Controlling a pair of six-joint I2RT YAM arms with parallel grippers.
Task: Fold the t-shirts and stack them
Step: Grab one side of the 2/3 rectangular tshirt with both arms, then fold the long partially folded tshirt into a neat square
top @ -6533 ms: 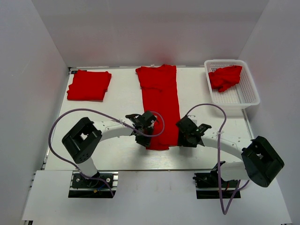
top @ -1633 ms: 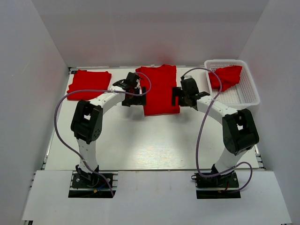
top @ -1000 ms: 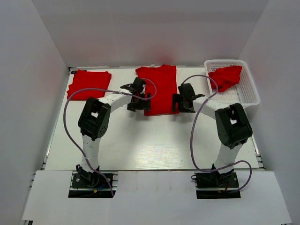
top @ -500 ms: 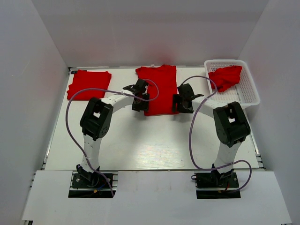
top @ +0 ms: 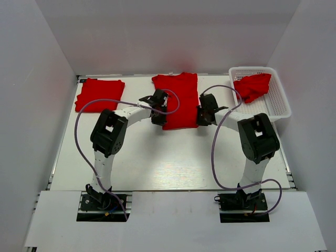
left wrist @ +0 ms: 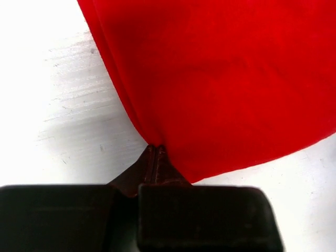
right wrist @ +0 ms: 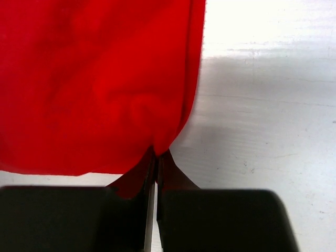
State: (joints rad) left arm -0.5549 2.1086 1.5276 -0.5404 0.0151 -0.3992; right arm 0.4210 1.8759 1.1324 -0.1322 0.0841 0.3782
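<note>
A red t-shirt (top: pixel 178 102) lies folded to a short rectangle at the back middle of the white table (top: pixel 168 157). My left gripper (top: pixel 159 118) sits at the shirt's near left corner. In the left wrist view the left gripper (left wrist: pixel 156 150) is shut, pinching the edge of the t-shirt (left wrist: pixel 220 79). My right gripper (top: pixel 202 116) sits at the near right corner. In the right wrist view the right gripper (right wrist: pixel 156 153) is shut on the hem of the t-shirt (right wrist: pixel 94 79). A folded red t-shirt (top: pixel 100 95) lies at the back left.
A white basket (top: pixel 278 112) at the back right holds a crumpled red t-shirt (top: pixel 252 86). White walls close in the table on three sides. Purple cables loop from both arms over the table.
Both grippers have gone from open to shut on the near corners of the middle t-shirt. The arms shifted well toward the back of the table.
</note>
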